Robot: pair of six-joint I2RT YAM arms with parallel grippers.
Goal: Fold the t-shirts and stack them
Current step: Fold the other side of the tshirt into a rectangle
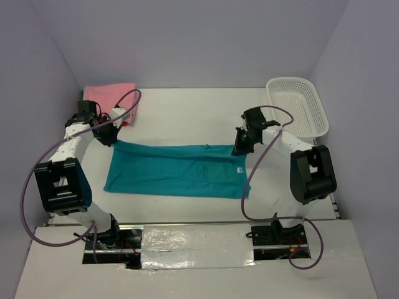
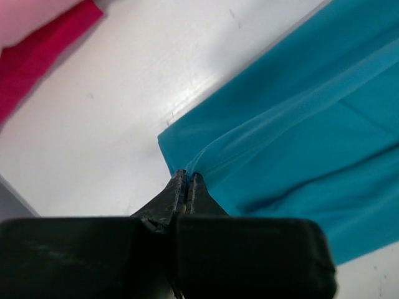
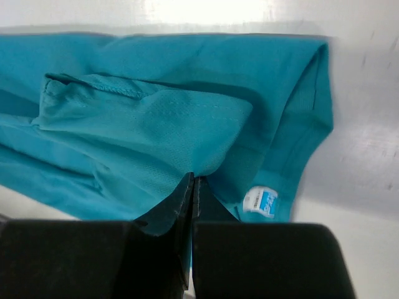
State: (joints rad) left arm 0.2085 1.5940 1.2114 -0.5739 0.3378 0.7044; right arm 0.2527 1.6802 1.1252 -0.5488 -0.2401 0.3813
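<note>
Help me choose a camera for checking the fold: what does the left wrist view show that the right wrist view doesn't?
Only the left wrist view: the left gripper shut on a corner of the teal-blue shirt, plus the crimson red shirt and salmon pink shirt. Only the right wrist view: the right gripper shut on that shirt's cloth, its neck label and a stitched hem. Both: the teal-blue shirt on the white table.
</note>
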